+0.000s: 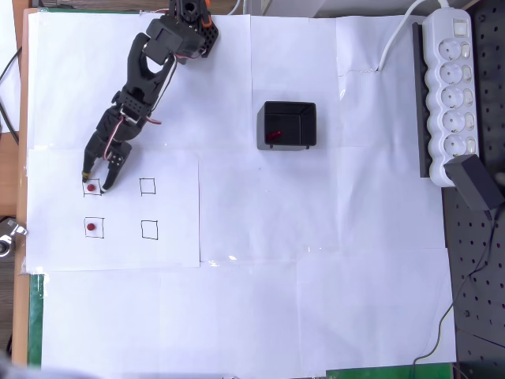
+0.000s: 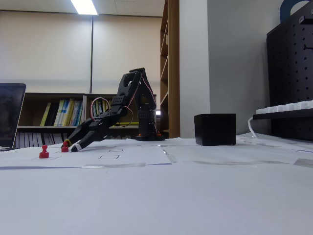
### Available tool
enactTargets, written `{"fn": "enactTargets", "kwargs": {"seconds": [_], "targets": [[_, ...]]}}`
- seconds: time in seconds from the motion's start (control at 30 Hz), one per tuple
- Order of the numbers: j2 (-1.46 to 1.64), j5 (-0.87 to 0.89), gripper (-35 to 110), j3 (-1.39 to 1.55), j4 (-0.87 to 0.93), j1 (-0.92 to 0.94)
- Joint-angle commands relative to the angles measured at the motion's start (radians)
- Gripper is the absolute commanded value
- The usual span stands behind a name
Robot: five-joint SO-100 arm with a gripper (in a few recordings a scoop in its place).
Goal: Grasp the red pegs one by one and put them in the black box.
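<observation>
Nearest peg (image 2: 44,152) stands free beyond the jaws (image 1: 95,178), which are parted and straddle another peg (image 1: 91,187) without gripping it. Pegs look light, rigid and small; pinch the round head. One peg lies in the box (image 1: 287,105).

Overhead view: bare surface (image 1: 237,205) lies open between the hand (image 1: 95,175) and the black box (image 1: 289,125); nothing stands in that stretch. A power strip (image 1: 450,95) and its adapter (image 1: 476,181) crowd the right edge, well apart from the box.
</observation>
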Motion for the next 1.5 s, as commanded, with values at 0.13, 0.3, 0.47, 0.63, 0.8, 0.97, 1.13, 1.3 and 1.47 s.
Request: {"fn": "enactTargets", "kwargs": {"seconds": [0.13,0.3,0.47,0.63,0.8,0.97,1.13,1.3,1.47], "targets": [[0.005,-0.014,13,0.067,-0.035,0.009],[0.008,-0.014,12,0.066,-0.037,0.008],[0.015,-0.015,8,0.067,-0.043,0.003],[0.029,-0.012,8,0.074,-0.066,0.003],[0.032,-0.012,8,0.075,-0.074,-0.002],[0.032,-0.005,0,0.075,-0.069,-0.003],[-0.023,0.006,0,0.080,0.067,-0.015],[-0.313,0.129,0,0.146,0.736,-0.083],[-0.491,0.147,0,0.345,1.378,-0.225]]}}
